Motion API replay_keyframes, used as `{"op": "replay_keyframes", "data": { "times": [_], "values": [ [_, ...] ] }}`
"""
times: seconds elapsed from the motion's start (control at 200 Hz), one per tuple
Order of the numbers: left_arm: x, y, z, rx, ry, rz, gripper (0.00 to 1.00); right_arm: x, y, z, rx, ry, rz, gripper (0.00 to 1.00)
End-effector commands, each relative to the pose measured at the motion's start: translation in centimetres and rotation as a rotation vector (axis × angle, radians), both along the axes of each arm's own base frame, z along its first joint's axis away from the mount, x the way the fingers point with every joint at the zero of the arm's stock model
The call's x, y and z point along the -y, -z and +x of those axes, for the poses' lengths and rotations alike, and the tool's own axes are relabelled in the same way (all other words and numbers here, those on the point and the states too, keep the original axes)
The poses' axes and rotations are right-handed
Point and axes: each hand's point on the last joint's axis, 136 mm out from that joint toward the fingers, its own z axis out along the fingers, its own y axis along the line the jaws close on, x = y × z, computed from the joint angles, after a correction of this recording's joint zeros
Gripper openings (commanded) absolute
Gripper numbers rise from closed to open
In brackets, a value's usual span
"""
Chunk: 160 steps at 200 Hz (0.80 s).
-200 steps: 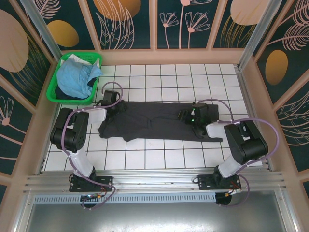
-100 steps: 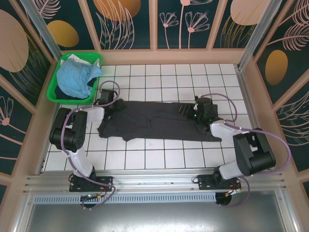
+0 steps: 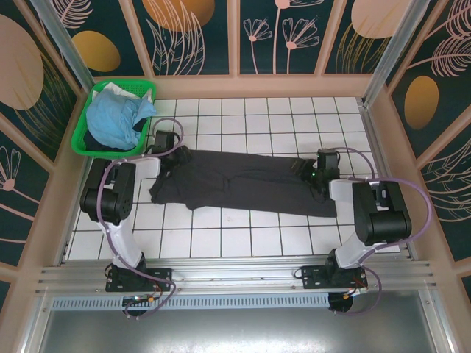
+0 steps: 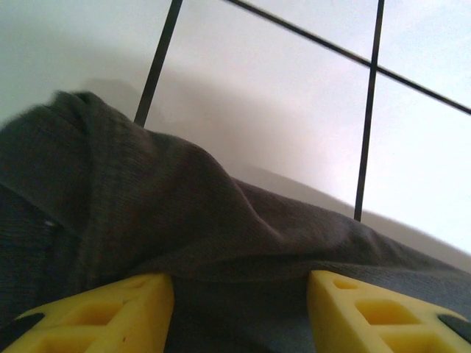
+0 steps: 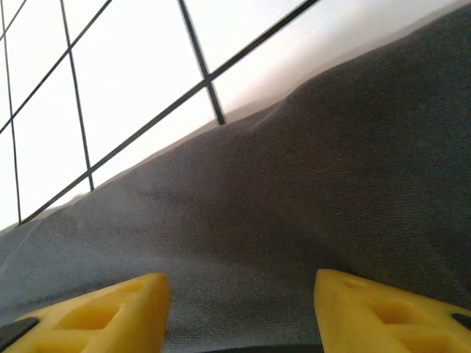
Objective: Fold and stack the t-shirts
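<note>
- Shirt no. 1, the dark charcoal-grey t-shirt point(image 3: 235, 184), lies spread on the white tiled table point(image 3: 243, 118). Its long side goes left to right, approx. in the middle of the table, between the 2 arms.
- Its left end is bunched and wrinkled, w/ a corner reaching toward the near edge. Its right end lies flatter and its near edge runs slanted.
- The left gripper point(image 3: 171, 149) sits low at the far-left corner of the dark shirt, near the green basket point(image 3: 103, 153).
- Left wrist view: the left gripper point(image 4: 239, 294) has its 2 yellow fingers point(image 4: 110, 309) standing apart. A soft fold of the dark cloth rises in front of them and fills the gap. The cloth is not squeezed, so the pincer is apart and clamps nothing.
- The right gripper point(image 3: 313, 169) sits low at the far-right part of the same shirt, on top of the cloth.
- Right wrist view: the right gripper point(image 5: 239, 294) also has its yellow fingers point(image 5: 383, 301) apart. Smooth grey cloth is under and between them, and white tiles w/ black lines are beyond the shirt's edge. This pincer is apart too, w/ nothing clamped.
- Shirt no. 2, the light blue t-shirt point(image 3: 114, 118), lies crumpled in a heap inside the green basket, at the far-left corner of the table. It does not touch the dark shirt.
- Both arms reach outward from their bases, the left to the left end and the right to the right end of the dark shirt.
</note>
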Motion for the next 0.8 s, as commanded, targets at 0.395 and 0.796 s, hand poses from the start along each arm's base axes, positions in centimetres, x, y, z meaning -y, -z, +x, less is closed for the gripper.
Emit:
{"op": "replay_keyframes", "data": {
  "times": [0.395, 0.796],
  "values": [
    [0.2, -5.0, 1.7, 0.089, 0.011, -0.054, 0.68, -0.6, -4.9, -2.5, 0.041, -0.006, -0.127, 0.67],
    [4.4, 1.7, -0.8, -0.020, 0.080, -0.166, 0.58, -2.4, 1.0, -3.7, -0.112, -0.063, -0.194, 0.69]
  ]
}}
